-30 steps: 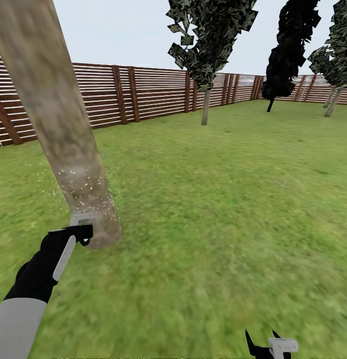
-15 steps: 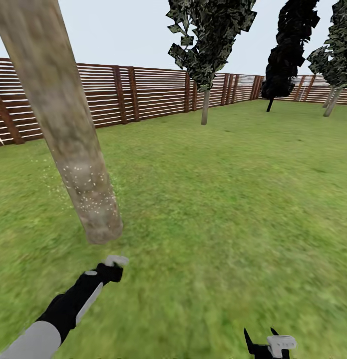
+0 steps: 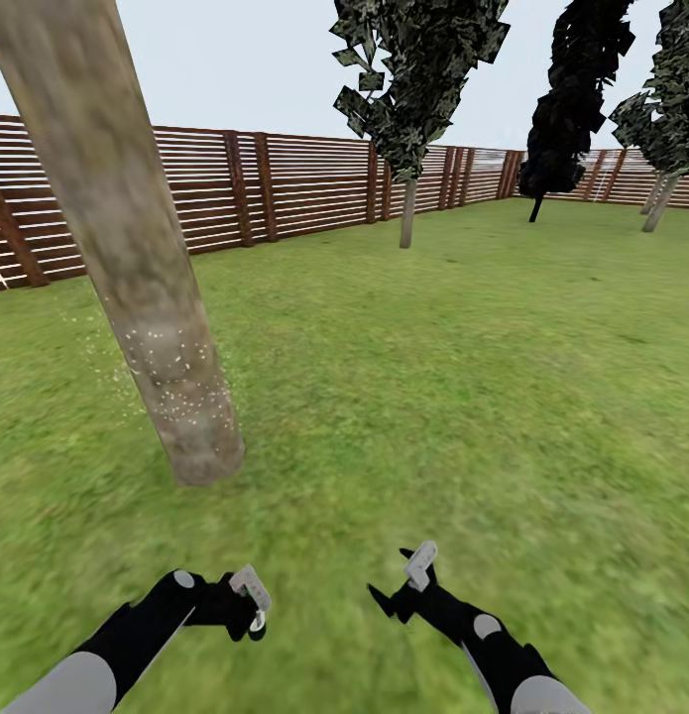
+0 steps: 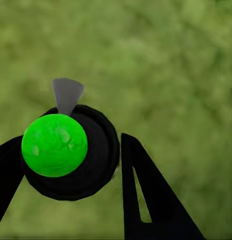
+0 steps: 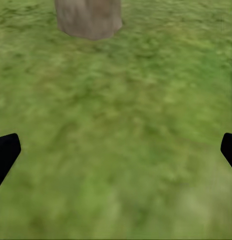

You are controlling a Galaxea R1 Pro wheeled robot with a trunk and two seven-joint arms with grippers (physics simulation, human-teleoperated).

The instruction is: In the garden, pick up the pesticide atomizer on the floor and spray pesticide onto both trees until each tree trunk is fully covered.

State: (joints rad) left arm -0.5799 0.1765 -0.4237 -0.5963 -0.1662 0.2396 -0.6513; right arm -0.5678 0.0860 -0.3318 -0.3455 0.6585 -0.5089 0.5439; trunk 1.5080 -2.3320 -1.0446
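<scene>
The near tree trunk point(image 3: 146, 297) leans across the left of the head view, with white specks on its lower part; its base point(image 5: 88, 17) also shows in the right wrist view. A second tree point(image 3: 408, 213) stands far back by the fence. My left gripper point(image 3: 250, 600) hangs low over the grass, short of the trunk's base. In the left wrist view, the left gripper point(image 4: 70, 142) is shut on the pesticide atomizer point(image 4: 90, 170), a round black bottle with a bright green top. My right gripper point(image 3: 401, 580) hovers open over grass, its fingertips point(image 5: 5, 152) wide apart with nothing between them.
Green lawn spreads ahead and to the right. A brown slatted fence point(image 3: 285, 183) closes off the back. A dark tree point(image 3: 572, 109) and another leafy one point(image 3: 666, 188) stand at the far right.
My left arm has pulled back from the trunk's base and come down toward me. My right arm has risen from the bottom edge and moved left into view.
</scene>
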